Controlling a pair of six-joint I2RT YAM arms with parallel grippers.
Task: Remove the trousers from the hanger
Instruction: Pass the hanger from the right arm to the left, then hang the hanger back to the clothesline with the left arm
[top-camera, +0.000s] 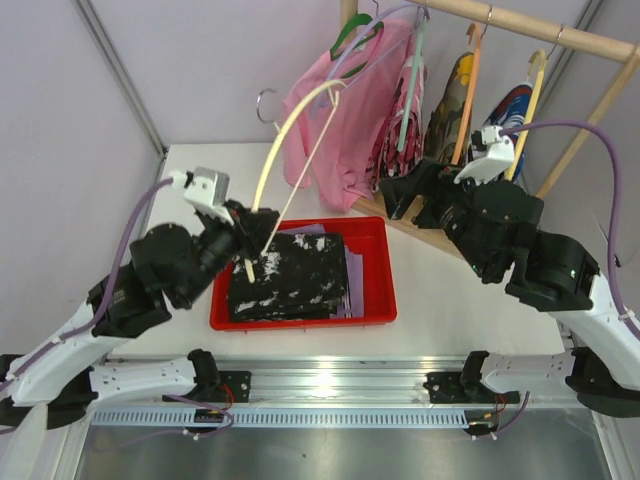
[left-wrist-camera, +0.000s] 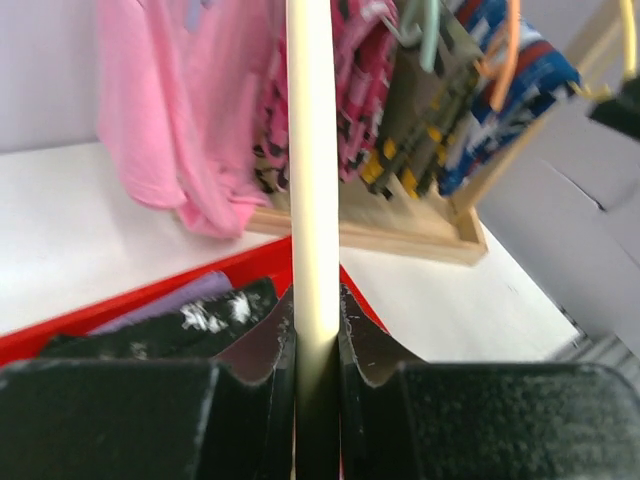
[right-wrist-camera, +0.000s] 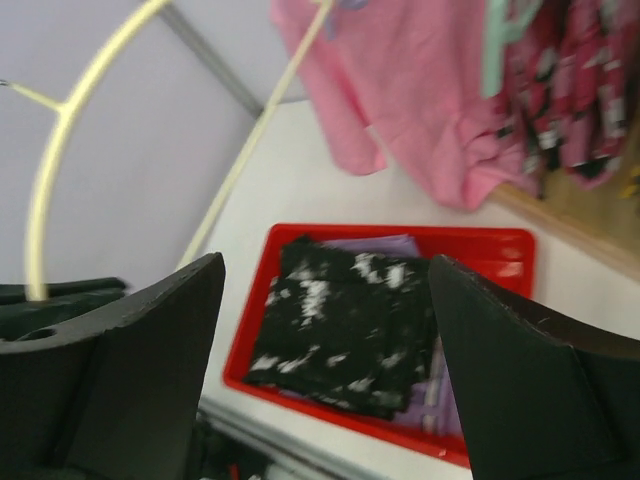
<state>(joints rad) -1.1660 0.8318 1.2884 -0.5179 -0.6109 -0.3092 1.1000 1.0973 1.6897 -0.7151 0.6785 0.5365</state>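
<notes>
Black cloth with white speckles and blotches: black speckled trousers (top-camera: 290, 275), folded into a rough square and lying flat inside the red tray (top-camera: 300, 322). Stacked on the lavender trousers (top-camera: 352, 290), with only a thin pale strip of those peeking out along the right and far edges. Both of the 2 garments off the hanger (top-camera: 302, 175) and wholly within the tray walls.

Pale cream hanger bare, tilted above the left half of the tray. Lower end well above the near-left part of the black cloth. Curved shoulder arching up toward the pink shirt (top-camera: 340, 140), with the metal hook (top-camera: 265, 105) out to the left.

Left gripper (top-camera: 245, 252) pinching the hanger low on its curved shoulder. Seen from the left wrist: shoulder rising straight up between the 2 fingers, both pressed against it.

Right gripper (top-camera: 402, 198) spread wide, nothing between the fingers. Hovering over the table (top-camera: 440, 290) beyond the tray's far right corner, high up near the wooden rack (top-camera: 540, 30). Pink shirt and several patterned garments (top-camera: 450, 105) hanging from that rack.
</notes>
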